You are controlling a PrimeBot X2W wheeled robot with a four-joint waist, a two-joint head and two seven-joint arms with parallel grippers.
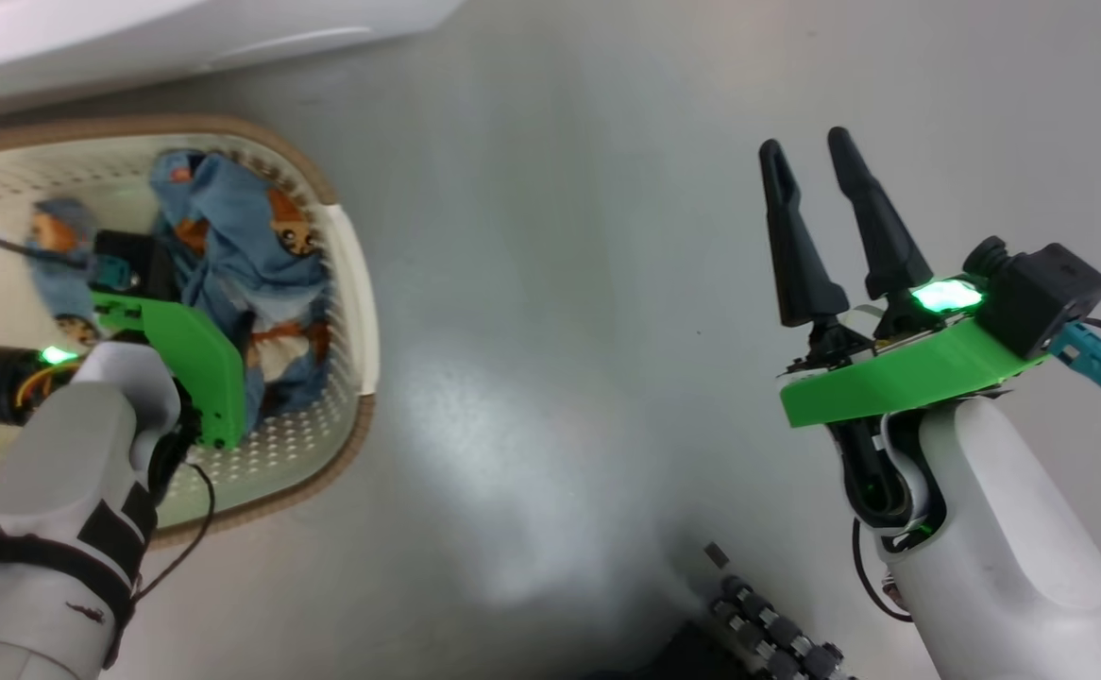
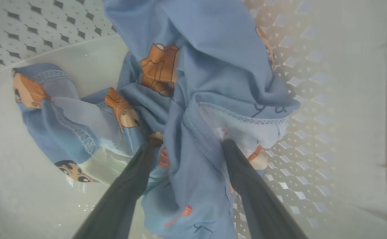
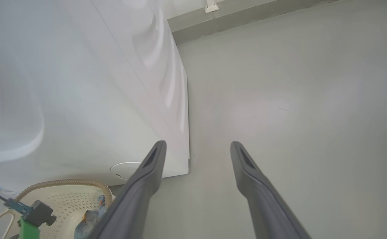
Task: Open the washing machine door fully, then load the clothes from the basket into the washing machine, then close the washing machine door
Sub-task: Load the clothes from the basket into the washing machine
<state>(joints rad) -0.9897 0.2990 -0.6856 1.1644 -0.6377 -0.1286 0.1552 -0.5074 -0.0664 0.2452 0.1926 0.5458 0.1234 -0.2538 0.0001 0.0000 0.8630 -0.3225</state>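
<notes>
The clothes (image 2: 213,66) in the basket (image 1: 362,283) should handle soft and limp. The left pincer (image 2: 188,146), spread wide, straddles a bunched fold: grip there. The right pincer (image 1: 805,142), well apart from the basket, gapes empty.

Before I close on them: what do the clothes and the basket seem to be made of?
The clothes look like thin, soft, matte knit fabric, perhaps cotton: limp folds, stitched hems. The basket looks like smooth moulded plastic: even rows of holes, slight sheen. Its brown rim looks woven, possibly just textured plastic.
</notes>
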